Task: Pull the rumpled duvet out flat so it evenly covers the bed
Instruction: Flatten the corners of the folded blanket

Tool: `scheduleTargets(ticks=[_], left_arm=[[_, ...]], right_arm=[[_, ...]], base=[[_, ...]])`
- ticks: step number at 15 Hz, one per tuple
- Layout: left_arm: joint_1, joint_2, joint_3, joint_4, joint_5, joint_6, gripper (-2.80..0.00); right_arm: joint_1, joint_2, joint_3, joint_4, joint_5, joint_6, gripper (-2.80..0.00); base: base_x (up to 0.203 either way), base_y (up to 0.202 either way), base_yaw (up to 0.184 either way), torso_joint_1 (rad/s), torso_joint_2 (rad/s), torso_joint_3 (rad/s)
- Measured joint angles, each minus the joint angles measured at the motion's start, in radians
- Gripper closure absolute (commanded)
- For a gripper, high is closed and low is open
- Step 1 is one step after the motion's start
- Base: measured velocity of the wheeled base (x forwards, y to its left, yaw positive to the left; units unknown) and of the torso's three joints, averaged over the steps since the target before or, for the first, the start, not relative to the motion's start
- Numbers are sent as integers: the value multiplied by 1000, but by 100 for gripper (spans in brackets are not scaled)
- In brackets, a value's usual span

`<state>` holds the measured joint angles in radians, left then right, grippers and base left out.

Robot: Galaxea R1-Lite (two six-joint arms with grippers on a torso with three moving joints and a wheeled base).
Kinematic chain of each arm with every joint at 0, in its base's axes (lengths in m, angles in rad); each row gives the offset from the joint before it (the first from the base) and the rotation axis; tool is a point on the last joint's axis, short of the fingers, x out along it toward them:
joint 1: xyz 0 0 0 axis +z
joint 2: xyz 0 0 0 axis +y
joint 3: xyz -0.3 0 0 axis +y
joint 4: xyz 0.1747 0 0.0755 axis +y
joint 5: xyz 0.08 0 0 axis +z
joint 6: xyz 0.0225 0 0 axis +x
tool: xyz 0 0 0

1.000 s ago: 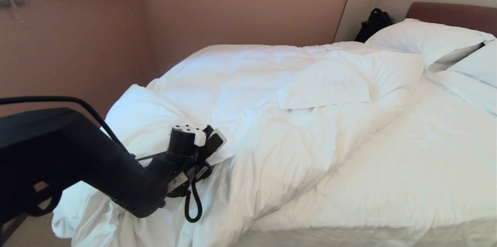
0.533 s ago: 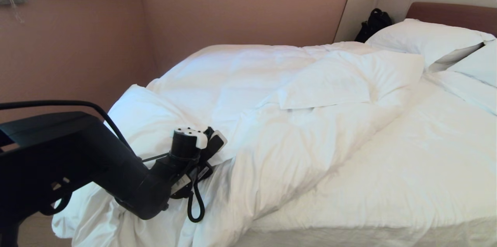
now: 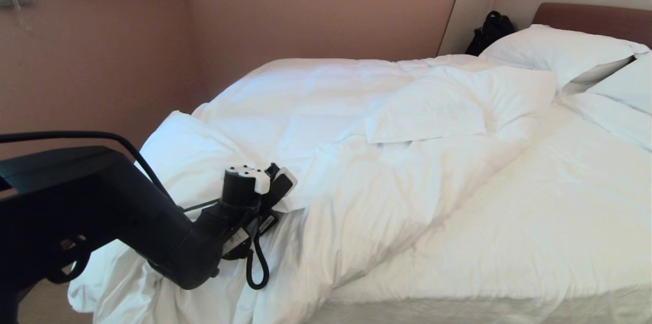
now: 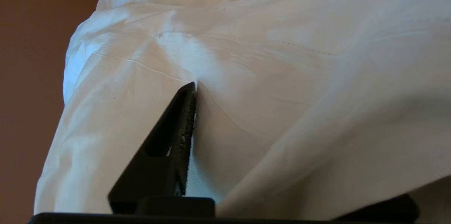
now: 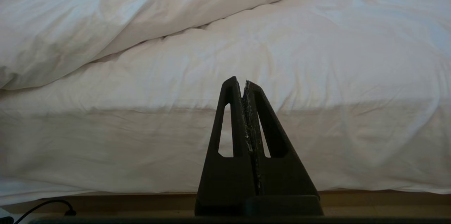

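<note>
The white duvet (image 3: 356, 125) lies bunched on the far half of the bed (image 3: 535, 222), one corner folded back, its near end spilling over the foot. My left gripper (image 3: 285, 186) is pushed into that near edge. In the left wrist view a thick fold of duvet (image 4: 282, 76) fills the space between the jaws. One black finger (image 4: 176, 136) presses against the fold and the other is buried under cloth. My right gripper (image 5: 243, 81) is shut and empty, low beside the mattress (image 5: 317, 129), outside the head view.
Two white pillows (image 3: 555, 49) lean on the brown headboard (image 3: 596, 16), with a black bag (image 3: 490, 31) beside them. A pink wall (image 3: 102, 59) runs close along the bed's far side. The near half of the bed shows mostly its sheet.
My left arm's elbow has shifted a little while the gripper stays at the same spot on the duvet's edge. The duvet itself has not moved.
</note>
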<state>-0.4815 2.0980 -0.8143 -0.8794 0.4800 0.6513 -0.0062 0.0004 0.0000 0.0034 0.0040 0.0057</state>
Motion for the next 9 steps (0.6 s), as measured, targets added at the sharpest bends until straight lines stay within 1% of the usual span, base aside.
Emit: scheduleTargets(ticks=[6,9], left_arm=[[6,-77,26,-9,-1,-5,0],[48,-124,26,-28,-2,-6,0]], right_arm=[[0,0,0,0,0,0,0],[0,0,0,0,0,0,0]], base=[[0,0,0,0,0,0],[0,0,0,0,0,0]])
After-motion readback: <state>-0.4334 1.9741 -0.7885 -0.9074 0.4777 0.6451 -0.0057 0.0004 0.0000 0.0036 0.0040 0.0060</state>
